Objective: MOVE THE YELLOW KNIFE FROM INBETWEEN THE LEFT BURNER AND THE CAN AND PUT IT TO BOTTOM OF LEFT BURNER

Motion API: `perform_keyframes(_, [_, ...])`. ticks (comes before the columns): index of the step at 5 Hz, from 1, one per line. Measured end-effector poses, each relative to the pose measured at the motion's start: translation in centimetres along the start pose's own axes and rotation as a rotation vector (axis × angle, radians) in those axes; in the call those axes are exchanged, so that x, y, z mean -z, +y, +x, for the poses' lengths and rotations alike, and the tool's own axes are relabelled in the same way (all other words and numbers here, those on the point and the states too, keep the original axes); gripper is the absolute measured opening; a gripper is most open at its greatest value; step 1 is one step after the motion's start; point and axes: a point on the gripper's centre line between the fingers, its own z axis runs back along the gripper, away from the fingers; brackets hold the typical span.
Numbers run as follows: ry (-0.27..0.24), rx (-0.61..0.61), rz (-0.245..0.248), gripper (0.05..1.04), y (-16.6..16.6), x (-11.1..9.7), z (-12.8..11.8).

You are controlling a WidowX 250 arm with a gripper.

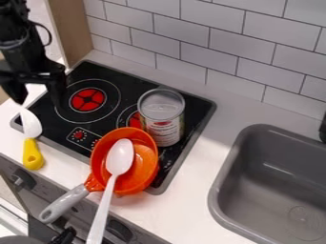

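The gripper [39, 101] is located at the upper left of the view, with its fingers apart. The yellow knife [32, 143] lies below the fingers in the view, blade end adjacent to the tip of the left-hand finger as viewed; contact cannot be determined. The blade is at the left corner of the stove [96, 71], left of the left burner [88, 99]; the yellow handle points toward the front edge of the bench [185, 205]
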Motion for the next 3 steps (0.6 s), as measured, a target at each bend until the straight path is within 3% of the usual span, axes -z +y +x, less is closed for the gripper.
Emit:
perform_keyframes(2, [-0.107,0.023,0.047,0.999,-2.0,0.5,3.7])
perform_keyframes(3, [-0.096,0.010,0.045,0.999,-3.8,1.1,4.6])
